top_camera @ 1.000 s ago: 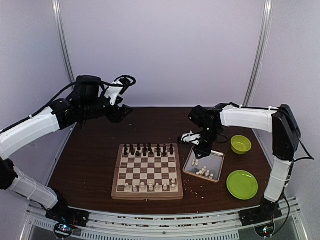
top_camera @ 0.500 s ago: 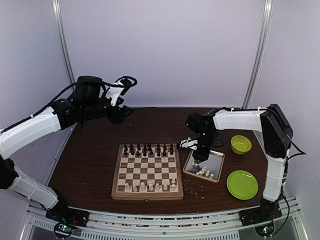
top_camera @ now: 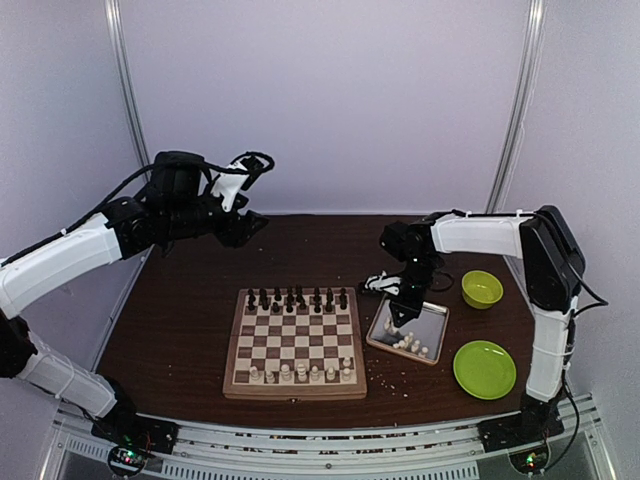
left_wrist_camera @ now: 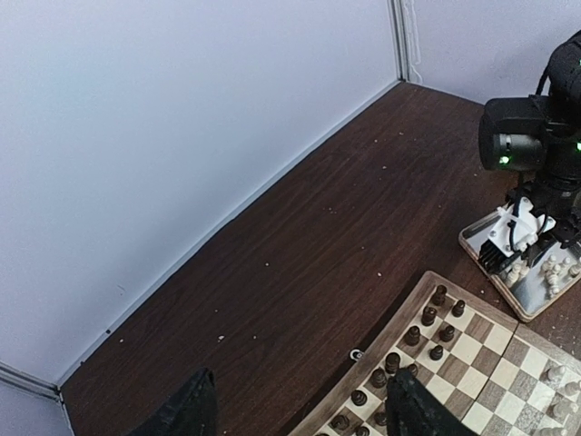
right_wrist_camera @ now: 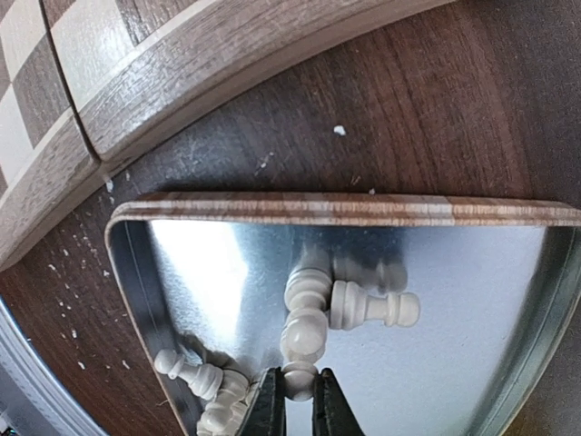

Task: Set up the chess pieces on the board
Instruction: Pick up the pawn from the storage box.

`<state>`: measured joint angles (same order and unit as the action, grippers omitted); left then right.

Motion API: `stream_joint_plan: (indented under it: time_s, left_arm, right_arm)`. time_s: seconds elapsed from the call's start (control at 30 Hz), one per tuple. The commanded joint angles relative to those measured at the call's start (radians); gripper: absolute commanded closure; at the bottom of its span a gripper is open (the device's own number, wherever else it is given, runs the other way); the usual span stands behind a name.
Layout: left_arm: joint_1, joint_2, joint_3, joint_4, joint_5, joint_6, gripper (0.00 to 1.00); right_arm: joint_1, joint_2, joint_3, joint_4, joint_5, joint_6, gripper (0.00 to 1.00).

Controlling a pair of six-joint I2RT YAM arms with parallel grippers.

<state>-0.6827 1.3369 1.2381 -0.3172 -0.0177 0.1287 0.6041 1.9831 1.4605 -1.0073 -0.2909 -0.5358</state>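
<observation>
The board point(top_camera: 295, 340) lies mid-table, with dark pieces on its far rows and several cream-white chess pieces point(top_camera: 300, 373) on its near row. More cream pieces lie in the metal tray point(top_camera: 432, 320) to its right. My right gripper point(top_camera: 395, 322) is down in the tray's left part. In the right wrist view it point(right_wrist_camera: 299, 400) is shut on the end of a cream piece point(right_wrist_camera: 303, 338) that lies on the tray floor point(right_wrist_camera: 472, 345), touching another lying piece point(right_wrist_camera: 372, 307). My left gripper point(left_wrist_camera: 295, 418) is open and empty, held high over the far left of the table.
A green bowl point(top_camera: 482, 288) and a green plate point(top_camera: 484, 368) stand right of the tray. The board's corner point(right_wrist_camera: 182, 73) is close to the tray's rim point(right_wrist_camera: 318, 207). Pale crumbs dot the brown table. Walls close in at the back and sides.
My right gripper has come down and slightly toward the near side, into the tray's left part. The left arm has not moved.
</observation>
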Motion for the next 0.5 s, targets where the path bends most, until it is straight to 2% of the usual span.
stream_joint_plan:
  time_s: [0.0, 0.33, 0.47]
  left_arm:
    - [-0.008, 0.015, 0.036, -0.005, 0.025, -0.01, 0.35]
    - [-0.009, 0.022, 0.043, -0.013, 0.029, -0.01, 0.35]
    - [-0.009, 0.019, 0.041, -0.013, 0.011, -0.007, 0.35]
  right_arm:
    - [-0.044, 0.009, 0.04, -0.083, -0.132, -0.023, 0.98]
    - [-0.083, -0.012, 0.077, -0.146, -0.303, -0.03, 0.97]
    - [-0.03, -0.071, 0.084, -0.108, -0.225, 0.009, 0.97]
